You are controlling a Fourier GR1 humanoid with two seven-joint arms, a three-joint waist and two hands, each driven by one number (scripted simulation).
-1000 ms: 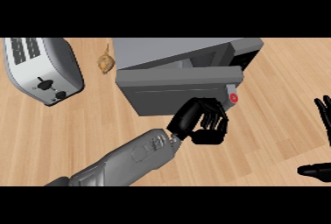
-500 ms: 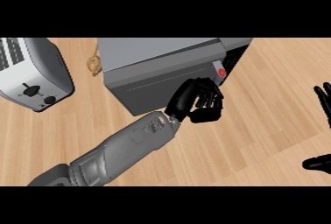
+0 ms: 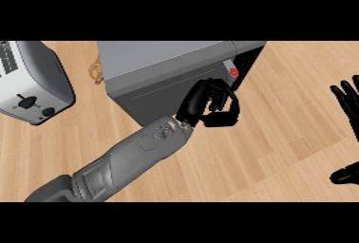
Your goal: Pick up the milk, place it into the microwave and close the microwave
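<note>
Left hand (image 3: pixel 207 105) is resting against the lower right corner of the microwave (image 3: pixel 161 59) door (image 3: pixel 151 97), fingers curled, nothing visible in them. The milk is not showing in the head view, so its place relative to the hand, its heading and its long axis cannot be told. The microwave's inside is hidden. Right hand (image 3: pixel 348 102) is resting open at the right edge, fingers up. Toaster (image 3: pixel 35 90) is standing at left.
</note>
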